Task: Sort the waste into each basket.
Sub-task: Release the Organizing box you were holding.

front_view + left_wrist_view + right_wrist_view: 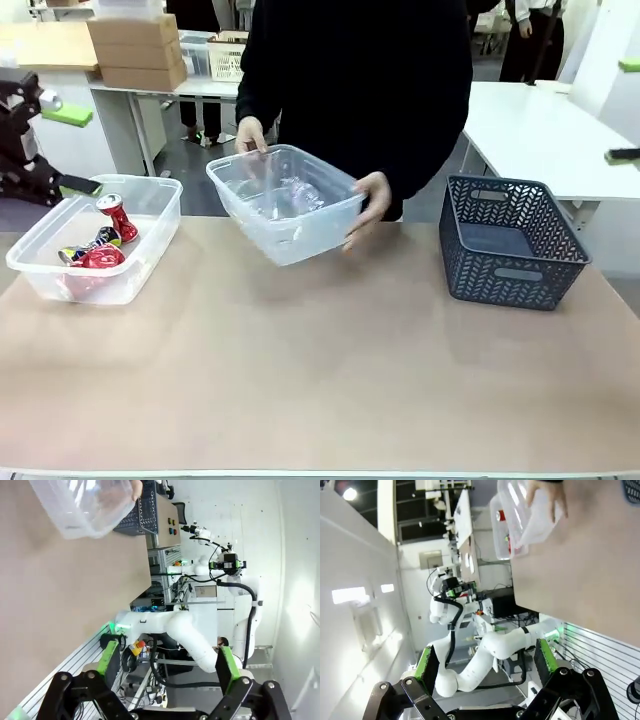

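A clear tub (pixel 150 195) at the table's left holds red and multicoloured cans (pixel 105 245). At the far middle a person's two hands hold a second clear tub (pixel 290 245) tilted off the table; something clear, seemingly plastic bottles (pixel 295 195), lies inside. My left gripper (pixel 70 150) hangs open at the left edge, apart from both tubs. My right gripper (pixel 625 110) hangs open at the right edge. The left wrist view has open jaws (pixel 167 662) and the held tub (pixel 85 505) far off. The right wrist view has open jaws (pixel 486 661), the held tub (pixel 530 520) and the can tub (pixel 502 535).
A dark blue lattice basket (pixel 510 275) stands at the table's right, with nothing visible inside. The tan tabletop (pixel 320 380) spreads wide in front. White tables and cardboard boxes (pixel 135 50) stand behind the person.
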You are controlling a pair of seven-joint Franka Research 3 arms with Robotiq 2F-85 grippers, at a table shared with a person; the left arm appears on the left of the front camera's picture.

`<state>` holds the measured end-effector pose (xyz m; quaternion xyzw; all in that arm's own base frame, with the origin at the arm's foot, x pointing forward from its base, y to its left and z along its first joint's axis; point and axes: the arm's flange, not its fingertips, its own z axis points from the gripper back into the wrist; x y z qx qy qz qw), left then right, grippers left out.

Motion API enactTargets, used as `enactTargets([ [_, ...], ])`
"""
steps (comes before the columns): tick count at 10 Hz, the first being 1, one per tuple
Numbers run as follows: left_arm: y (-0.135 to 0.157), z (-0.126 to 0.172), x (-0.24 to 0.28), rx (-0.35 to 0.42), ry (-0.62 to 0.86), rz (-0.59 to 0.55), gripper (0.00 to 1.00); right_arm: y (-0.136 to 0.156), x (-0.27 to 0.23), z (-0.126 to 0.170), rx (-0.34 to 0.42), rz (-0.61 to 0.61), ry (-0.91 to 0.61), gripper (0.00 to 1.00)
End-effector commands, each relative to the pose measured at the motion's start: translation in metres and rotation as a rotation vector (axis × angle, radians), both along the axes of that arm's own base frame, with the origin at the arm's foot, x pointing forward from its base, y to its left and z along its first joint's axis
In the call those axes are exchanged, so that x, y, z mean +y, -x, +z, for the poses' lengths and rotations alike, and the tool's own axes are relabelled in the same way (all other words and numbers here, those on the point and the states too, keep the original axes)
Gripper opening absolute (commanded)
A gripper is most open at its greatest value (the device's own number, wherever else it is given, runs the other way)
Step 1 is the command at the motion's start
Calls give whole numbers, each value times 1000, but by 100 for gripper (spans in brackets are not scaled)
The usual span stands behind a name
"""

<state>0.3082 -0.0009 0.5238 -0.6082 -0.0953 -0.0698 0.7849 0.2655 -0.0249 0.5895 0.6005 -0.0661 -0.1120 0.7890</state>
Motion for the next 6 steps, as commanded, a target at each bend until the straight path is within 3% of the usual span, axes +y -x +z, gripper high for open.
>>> enactTargets([
  [1,0,19,-15,-40,-49,-47,100,-5,15,19,-28,65,3,100],
  [6,0,19,-15,-40,-49,-47,100,-5,15,19,-28,65,3,100],
])
